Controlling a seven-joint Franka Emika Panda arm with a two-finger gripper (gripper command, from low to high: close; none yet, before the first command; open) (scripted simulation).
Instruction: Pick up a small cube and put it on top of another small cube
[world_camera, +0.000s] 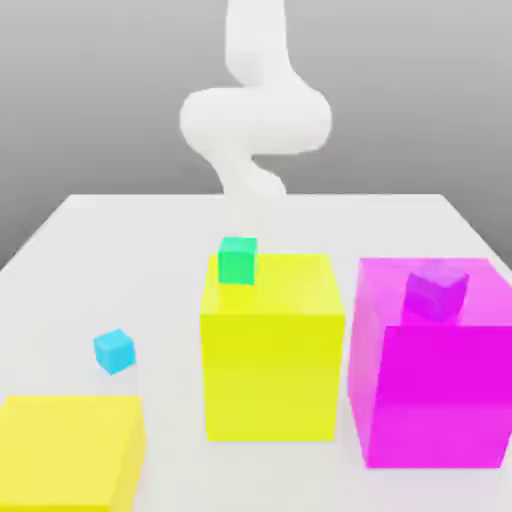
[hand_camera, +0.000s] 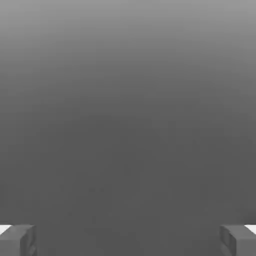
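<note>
The gripper is keeping its fingers spread, holding nothing. The cyan cube is lying on the table, near the low yellow block, while the purple cube is sitting on the magenta block; picking and stacking are both remaining

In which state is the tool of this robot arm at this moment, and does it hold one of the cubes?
Tool: open, its fingers wide apart, holding nothing.

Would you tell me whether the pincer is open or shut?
Open: the pincer's two grey fingertips stand far apart.
</note>
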